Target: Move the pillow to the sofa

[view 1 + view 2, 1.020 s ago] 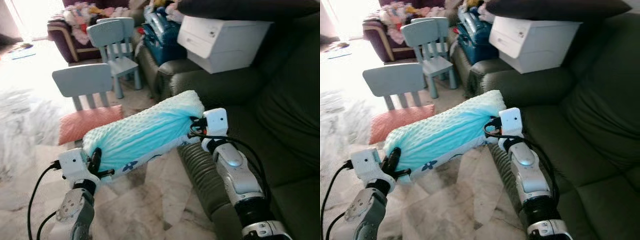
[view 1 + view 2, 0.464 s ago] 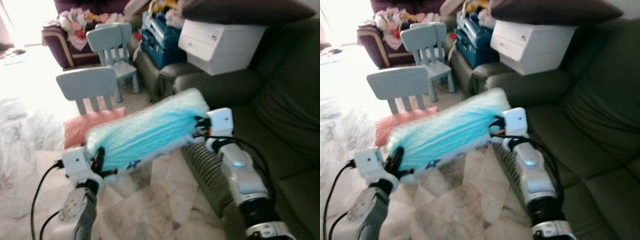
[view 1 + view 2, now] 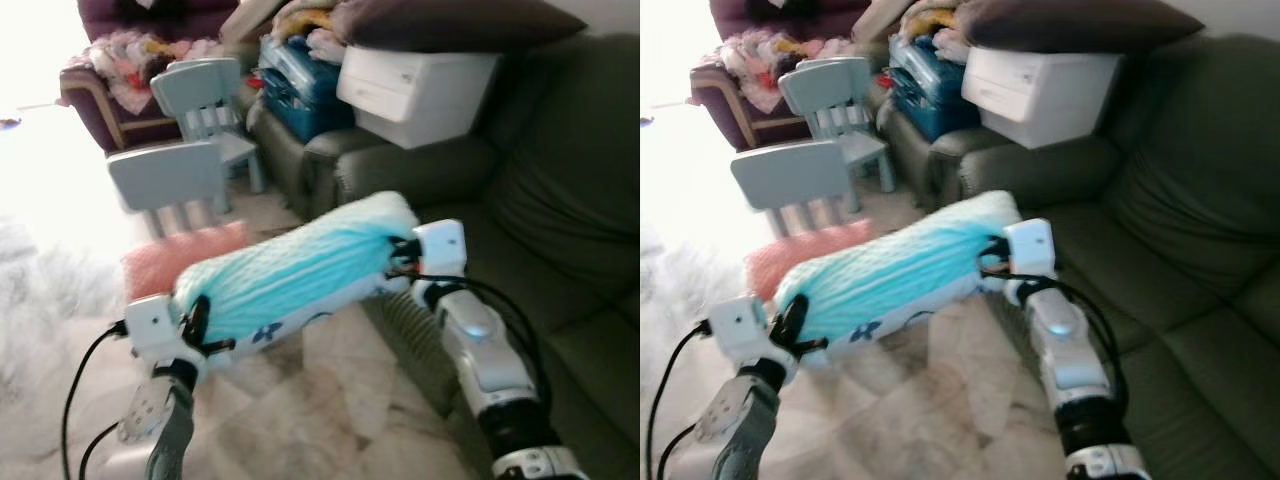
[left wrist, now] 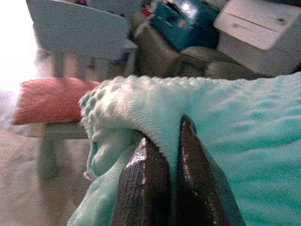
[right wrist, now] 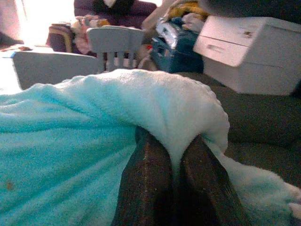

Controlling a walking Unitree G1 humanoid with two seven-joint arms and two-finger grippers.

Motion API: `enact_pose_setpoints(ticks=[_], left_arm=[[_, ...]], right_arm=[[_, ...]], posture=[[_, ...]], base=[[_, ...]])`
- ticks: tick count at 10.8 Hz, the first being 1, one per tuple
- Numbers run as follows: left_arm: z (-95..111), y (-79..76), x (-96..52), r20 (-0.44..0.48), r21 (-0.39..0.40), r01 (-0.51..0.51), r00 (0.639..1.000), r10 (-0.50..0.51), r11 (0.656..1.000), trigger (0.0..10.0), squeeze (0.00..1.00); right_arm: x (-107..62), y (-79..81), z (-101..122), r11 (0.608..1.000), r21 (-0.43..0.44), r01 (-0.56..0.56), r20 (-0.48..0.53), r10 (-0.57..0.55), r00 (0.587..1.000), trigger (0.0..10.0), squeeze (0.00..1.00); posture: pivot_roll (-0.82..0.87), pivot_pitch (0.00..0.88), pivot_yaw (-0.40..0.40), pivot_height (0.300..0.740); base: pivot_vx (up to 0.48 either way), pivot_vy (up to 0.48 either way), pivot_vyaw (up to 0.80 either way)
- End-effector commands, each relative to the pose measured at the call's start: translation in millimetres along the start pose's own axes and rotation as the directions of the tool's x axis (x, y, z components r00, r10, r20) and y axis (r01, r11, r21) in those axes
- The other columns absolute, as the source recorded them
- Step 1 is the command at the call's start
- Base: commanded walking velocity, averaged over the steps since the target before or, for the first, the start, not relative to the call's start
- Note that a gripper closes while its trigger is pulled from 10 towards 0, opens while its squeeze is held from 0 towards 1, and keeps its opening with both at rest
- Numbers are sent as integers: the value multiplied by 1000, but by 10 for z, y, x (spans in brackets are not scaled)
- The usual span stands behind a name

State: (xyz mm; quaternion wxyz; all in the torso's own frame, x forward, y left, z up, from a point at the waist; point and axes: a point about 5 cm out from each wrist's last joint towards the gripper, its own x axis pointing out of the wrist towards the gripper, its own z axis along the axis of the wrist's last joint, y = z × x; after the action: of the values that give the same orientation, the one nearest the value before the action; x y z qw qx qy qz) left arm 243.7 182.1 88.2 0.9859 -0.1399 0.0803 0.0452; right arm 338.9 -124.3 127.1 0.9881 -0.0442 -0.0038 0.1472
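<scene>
Pinching one end each, the left pincer (image 3: 193, 318) and the right pincer (image 3: 398, 256) are both clamped on the pillow (image 3: 290, 272), a long, soft roll of turquoise fleece with a bumpy, dotted pile and a paler underside printed with a dark flower. It hangs in the air between the two silver arms, tilted so the right end is higher and farther, above a marble-patterned floor (image 3: 330, 400) and just left of the dark green sofa (image 3: 560, 230). Behind it, a flat pink cushion (image 3: 180, 265) lies on a pale blue child's chair (image 3: 165, 180); a second such chair (image 3: 205, 95) stands farther back. A white plastic storage box sits on the sofa's far arm beside blue bags (image 3: 295, 85).
</scene>
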Motion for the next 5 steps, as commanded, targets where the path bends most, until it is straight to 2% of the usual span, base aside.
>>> enact_pose_setpoints(ticks=[1, 4, 5], left_arm=[[32, 39, 0, 12, 6, -20, 1000, 20, 1000, 10000, 0], [39, 36, 13, 15, 16, -16, 1000, 15, 1000, 10000, 0], [43, 29, 19, 17, 19, -13, 1000, 13, 1000, 10000, 0]], right_arm=[[27, -41, 115, 1000, -4, 14, 44, -14, 999, 10000, 0], [32, -45, 116, 1000, -6, 17, 43, -17, 999, 10000, 0], [34, -44, 115, 1000, -7, 19, 41, -19, 999, 10000, 0]], posture=[[-196, 0, 46, 740], [-197, 0, 48, 740], [-197, 0, 49, 740]], base=[[0, 255, 0], [0, 0, 0], [0, 0, -681]])
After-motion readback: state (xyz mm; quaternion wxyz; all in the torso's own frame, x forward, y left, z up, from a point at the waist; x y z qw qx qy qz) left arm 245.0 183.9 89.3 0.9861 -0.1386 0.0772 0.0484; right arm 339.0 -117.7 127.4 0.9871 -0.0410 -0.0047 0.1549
